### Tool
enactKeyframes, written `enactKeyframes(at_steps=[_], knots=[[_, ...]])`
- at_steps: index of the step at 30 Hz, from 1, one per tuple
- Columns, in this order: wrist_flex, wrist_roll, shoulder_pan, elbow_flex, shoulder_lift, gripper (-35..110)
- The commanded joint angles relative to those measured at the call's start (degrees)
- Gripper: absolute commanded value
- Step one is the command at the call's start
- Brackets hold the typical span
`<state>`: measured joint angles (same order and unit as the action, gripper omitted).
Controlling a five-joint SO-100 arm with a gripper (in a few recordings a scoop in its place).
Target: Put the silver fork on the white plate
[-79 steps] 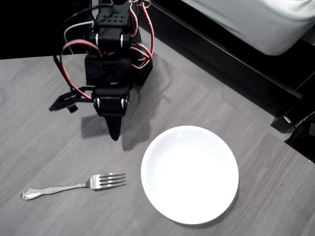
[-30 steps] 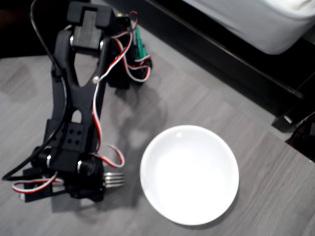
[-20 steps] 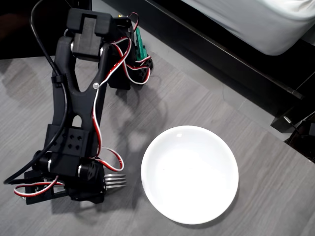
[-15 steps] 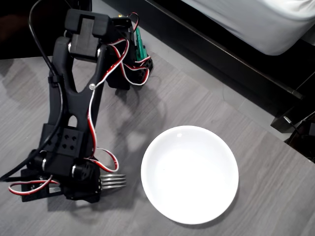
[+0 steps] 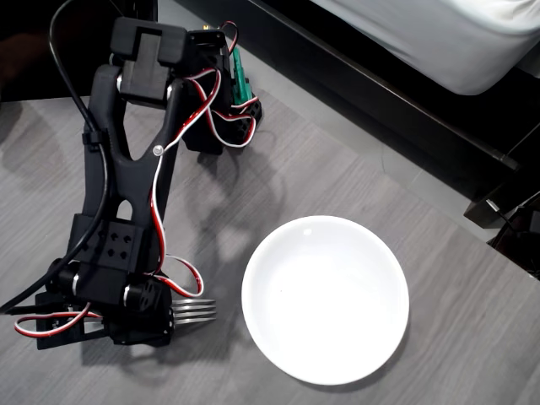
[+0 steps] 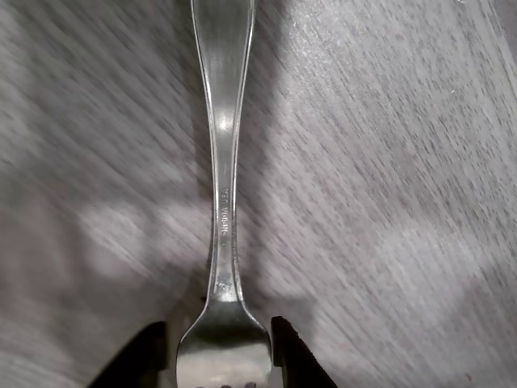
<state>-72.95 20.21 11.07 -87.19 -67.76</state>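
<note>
Black fingers of the gripper (image 6: 222,349) flank the silver fork (image 6: 223,162) at its neck, touching it or not I cannot tell. Its tines are cut off below; its shiny handle runs ahead on the grey table (image 5: 354,181). Beside the arm's head lies the white plate (image 5: 326,299).

Overhead view: the round white plate (image 5: 326,299) lies on the grey wood-grain table (image 5: 354,181), right of centre. The slim silver metal fork (image 5: 195,310) lies flat on the table just left of the plate, apart from it, tines toward the plate. The black robot arm (image 5: 126,181) extends from its base at the table's rear down over the fork's handle. Wrist view: the black two-finger gripper (image 6: 218,347) straddles the fork's neck (image 6: 222,323), one finger on each side.
</note>
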Motion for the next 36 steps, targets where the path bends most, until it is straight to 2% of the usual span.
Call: enactKeyframes(at_steps=[1,6,16,27,36], knots=[[0.53,-0.26,-0.53,2.02,-0.26,5],[0.44,-0.26,-0.18,2.11,-0.44,0],[-1.49,-0.18,0.09,3.78,-1.14,0],[-11.87,0.18,0.44,14.59,-4.75,0],[-21.8,-0.44,-3.78,27.25,-5.45,0]])
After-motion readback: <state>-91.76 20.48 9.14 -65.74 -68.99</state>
